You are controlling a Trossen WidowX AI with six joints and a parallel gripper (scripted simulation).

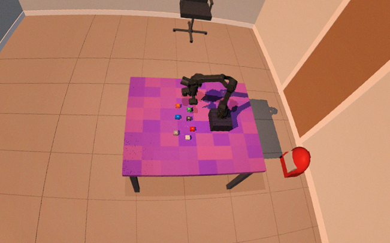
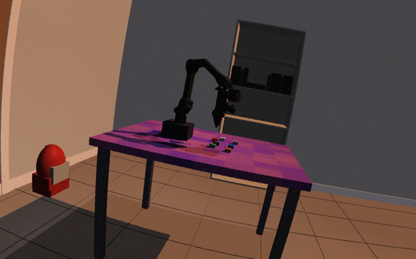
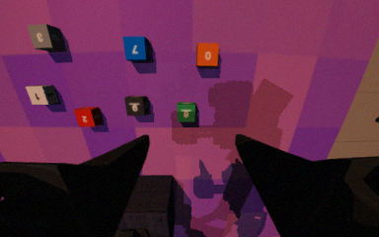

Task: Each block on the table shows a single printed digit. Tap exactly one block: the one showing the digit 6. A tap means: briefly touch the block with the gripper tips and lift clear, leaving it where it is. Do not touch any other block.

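Note:
My gripper is open and empty, above the table on the green block's side of the group. In the wrist view the digits are upside down. A black block and a green block each show a small round digit with a bar. Each looks like a 6 or a 9; I cannot tell surely which is the 6. The green block lies just beyond the fingertips in the wrist view, between their lines. The black block lies left of it. No block is touched.
An orange 0 block, blue 7 block, red 2 block, white 1 block and grey 3 block stand around them. The arm's base stands behind.

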